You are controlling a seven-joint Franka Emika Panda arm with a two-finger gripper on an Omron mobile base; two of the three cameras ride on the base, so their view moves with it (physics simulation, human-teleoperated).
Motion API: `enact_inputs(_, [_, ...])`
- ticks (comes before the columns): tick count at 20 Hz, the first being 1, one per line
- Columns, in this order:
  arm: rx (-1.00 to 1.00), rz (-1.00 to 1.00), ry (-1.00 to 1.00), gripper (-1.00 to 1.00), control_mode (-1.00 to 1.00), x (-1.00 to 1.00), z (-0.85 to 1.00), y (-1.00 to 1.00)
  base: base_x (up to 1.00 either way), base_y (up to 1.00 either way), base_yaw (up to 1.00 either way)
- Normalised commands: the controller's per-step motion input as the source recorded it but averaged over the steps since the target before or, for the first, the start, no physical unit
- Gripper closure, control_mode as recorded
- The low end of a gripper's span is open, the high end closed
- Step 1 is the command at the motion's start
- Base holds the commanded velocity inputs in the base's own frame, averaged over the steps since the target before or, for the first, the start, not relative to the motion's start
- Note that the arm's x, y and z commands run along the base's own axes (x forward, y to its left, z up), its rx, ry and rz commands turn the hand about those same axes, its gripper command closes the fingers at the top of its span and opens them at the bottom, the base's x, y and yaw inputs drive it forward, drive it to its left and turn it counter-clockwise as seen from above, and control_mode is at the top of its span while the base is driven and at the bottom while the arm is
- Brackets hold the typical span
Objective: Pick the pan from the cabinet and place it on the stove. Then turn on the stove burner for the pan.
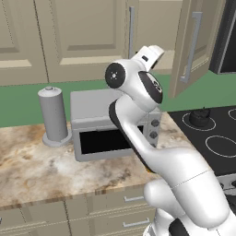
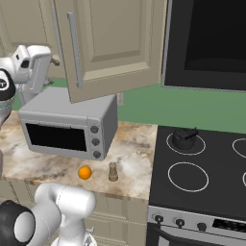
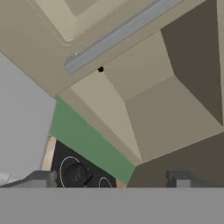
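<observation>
Arm's reared up over the microwave [image 1: 110,124], hand raised above its top right corner and aimed at the cabinet [image 1: 152,27] on the wall above it. The cabinet door [image 1: 196,41] above and right of the microwave hangs wide open, long silver bar handle facing out.

Jaws [image 3: 113,180] are spread wide, nothing btwn them, nothing touching either tip. In the hand view they look up into the open cabinet: plain beige inner walls and a shelf edge ahead, door w/ its silver handle [image 3: 118,33] running across the top.

Can't tell where the pan is from here; the part of the cabinet interior facing the jaws is bare beige panel.

Stove [image 2: 216,158] sits just right of the microwave, black glass w/ white rings. A small dark pot [image 2: 184,137] stands on the back ring nearest the microwave; it also peeks into the hand view, well below the jaws.

On the table [image 1: 37,170], in front of the microwave: an orange [image 2: 85,172] and a small shaker [image 2: 113,171] side by side, apart. Left of the microwave, a grey upright canister [image 1: 54,115], just beside it.
</observation>
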Motion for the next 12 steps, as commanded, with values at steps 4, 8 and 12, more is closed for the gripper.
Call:
enact_inputs(4, [-0.07, -0.06, 0.09, -1.00, -1.00, 0.19, -0.14, -0.10, 0.00, 0.00, 0.00])
enact_inputs(8, [-0.05, -0.08, 0.05, -1.00, -1.00, 0.04, -0.08, -0.24, 0.00, 0.00, 0.00])
enact_inputs(12, [-0.02, -0.10, 0.03, -1.00, -1.00, 0.00, -0.13, -0.29, 0.00, 0.00, 0.00])
